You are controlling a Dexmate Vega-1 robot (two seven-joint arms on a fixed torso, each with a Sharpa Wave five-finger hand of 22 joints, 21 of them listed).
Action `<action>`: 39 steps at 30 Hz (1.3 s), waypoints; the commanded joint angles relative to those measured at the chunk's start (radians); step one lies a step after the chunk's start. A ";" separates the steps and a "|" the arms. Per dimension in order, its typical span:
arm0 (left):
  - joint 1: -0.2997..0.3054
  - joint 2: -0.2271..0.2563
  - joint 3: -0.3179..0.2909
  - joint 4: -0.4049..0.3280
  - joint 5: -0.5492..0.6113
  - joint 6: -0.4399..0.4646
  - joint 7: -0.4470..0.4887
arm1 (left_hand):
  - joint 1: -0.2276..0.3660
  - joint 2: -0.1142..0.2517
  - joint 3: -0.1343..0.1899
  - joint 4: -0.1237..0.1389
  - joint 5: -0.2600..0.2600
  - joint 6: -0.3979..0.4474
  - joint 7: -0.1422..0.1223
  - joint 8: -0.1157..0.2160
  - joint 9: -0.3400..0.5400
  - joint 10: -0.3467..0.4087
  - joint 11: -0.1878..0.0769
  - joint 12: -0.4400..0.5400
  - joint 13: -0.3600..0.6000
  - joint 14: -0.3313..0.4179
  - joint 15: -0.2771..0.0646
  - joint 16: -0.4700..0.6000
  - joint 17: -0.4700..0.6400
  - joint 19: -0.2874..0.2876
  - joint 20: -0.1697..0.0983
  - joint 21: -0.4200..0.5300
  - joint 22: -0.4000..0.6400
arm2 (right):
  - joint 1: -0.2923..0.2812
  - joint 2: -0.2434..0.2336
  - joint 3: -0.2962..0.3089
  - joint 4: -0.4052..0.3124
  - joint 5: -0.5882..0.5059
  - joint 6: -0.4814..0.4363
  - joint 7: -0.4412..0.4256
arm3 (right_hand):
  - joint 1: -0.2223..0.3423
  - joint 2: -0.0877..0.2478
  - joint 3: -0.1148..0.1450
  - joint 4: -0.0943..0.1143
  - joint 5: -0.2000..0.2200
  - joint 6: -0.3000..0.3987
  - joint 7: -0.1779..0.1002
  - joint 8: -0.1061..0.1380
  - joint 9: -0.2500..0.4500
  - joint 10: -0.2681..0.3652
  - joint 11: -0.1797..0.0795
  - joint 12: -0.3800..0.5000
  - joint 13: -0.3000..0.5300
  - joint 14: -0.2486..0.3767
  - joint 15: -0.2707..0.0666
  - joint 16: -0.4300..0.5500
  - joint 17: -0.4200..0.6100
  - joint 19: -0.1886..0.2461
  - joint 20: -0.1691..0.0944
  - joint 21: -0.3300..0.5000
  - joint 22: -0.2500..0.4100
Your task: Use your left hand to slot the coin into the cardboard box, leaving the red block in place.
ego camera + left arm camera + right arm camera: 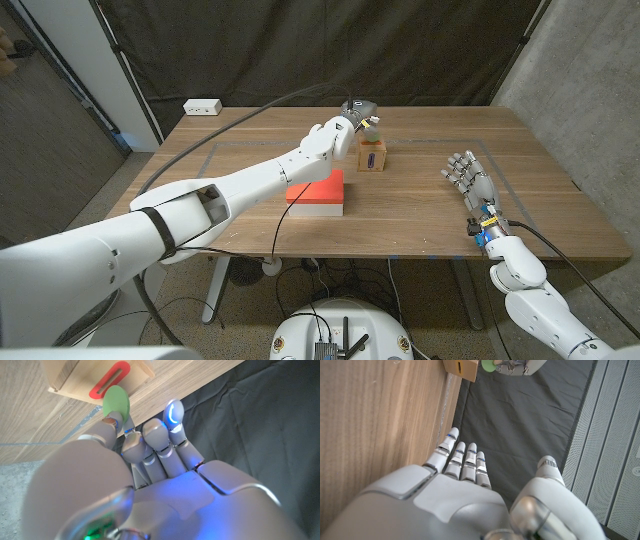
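My left hand (352,116) hangs over the small cardboard box (372,155) at the table's far middle, pinching a light green coin (376,121) above the box top. In the left wrist view the coin (116,402) sits between the fingertips, close beside the red-rimmed slot (109,380) in the box (75,382). The red block (316,190) lies on a white base just in front of the box, under my left forearm. My right hand (467,175) stands open at the right side of the table, fingers apart, holding nothing.
A white power strip (203,105) lies at the table's far left corner. Dark curtain hangs behind the table. Blue tape lines (470,143) mark the wooden tabletop. In the right wrist view the box (461,367) and the coin (487,364) show far off.
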 commanded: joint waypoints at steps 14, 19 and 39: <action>-0.009 -0.021 0.012 0.037 -0.011 -0.017 -0.006 | 0.010 -0.001 -0.005 0.004 0.002 0.002 -0.006 0.003 0.001 0.003 -0.002 -0.003 0.000 0.001 -0.001 -0.007 -0.002 -0.003 -0.087 0.000 -0.006 | 0.002 0.007 -0.002 0.006 0.005 0.007 0.000 | 0.000 0.010 0.000 -0.005 0.005 0.006 0.002 0.000 0.006 0.011 0.001 -0.003 -0.001 0.009 0.002 0.003 -0.001 0.006 -0.002 -0.002 0.002; -0.010 -0.021 0.012 0.034 -0.011 -0.014 -0.006 | 0.007 0.001 -0.004 0.005 0.003 0.002 -0.007 0.002 0.000 0.000 -0.005 0.003 0.011 0.002 -0.001 -0.002 0.008 -0.004 -0.086 0.001 -0.004 | 0.000 0.006 -0.001 0.007 0.000 0.011 -0.001 | 0.000 0.010 0.000 -0.005 0.005 0.006 0.002 -0.001 0.006 0.010 0.000 -0.003 -0.001 0.009 0.002 0.003 -0.002 0.006 -0.003 -0.002 0.002; -0.011 -0.023 0.022 0.048 -0.017 -0.008 -0.014 | 0.009 -0.002 -0.007 0.002 0.002 0.003 -0.008 0.002 0.001 0.001 -0.004 0.000 0.009 0.005 -0.002 -0.007 0.003 0.000 -0.087 0.004 -0.004 | 0.001 0.006 -0.003 0.008 0.001 0.002 -0.004 | 0.000 0.011 0.000 -0.005 0.005 0.007 0.000 -0.001 0.006 0.014 0.000 -0.002 -0.001 0.010 0.002 0.003 -0.003 0.006 -0.002 -0.003 0.002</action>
